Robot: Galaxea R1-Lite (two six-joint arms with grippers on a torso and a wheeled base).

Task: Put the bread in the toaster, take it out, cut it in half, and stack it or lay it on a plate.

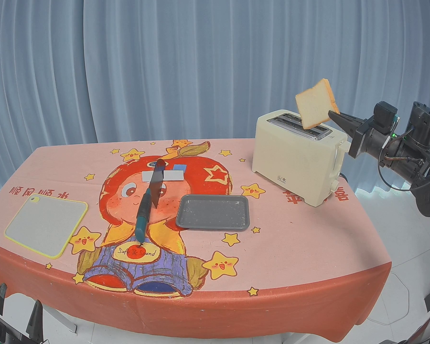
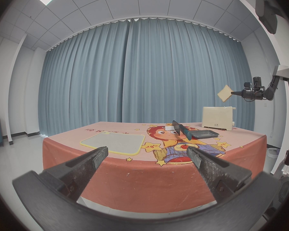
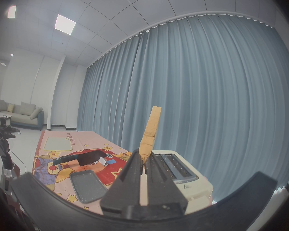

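My right gripper point(image 1: 333, 115) is shut on a slice of bread point(image 1: 315, 103), holding it tilted in the air just above the slots of the cream toaster point(image 1: 296, 156) at the table's far right. In the right wrist view the bread point(image 3: 150, 132) rises edge-on from my shut gripper point(image 3: 143, 159), with the toaster point(image 3: 183, 177) beneath. A knife point(image 1: 148, 199) with a teal handle rests propped on a small white block mid-table. The grey tray point(image 1: 214, 212) lies beside it. My left gripper point(image 2: 147, 161) hangs open in front of the table's near left edge, holding nothing.
A pale cutting board point(image 1: 47, 224) with a yellow-green rim lies at the table's left. The orange cartoon tablecloth point(image 1: 282, 249) covers the table and drapes over its front edge. Blue curtains close off the back.
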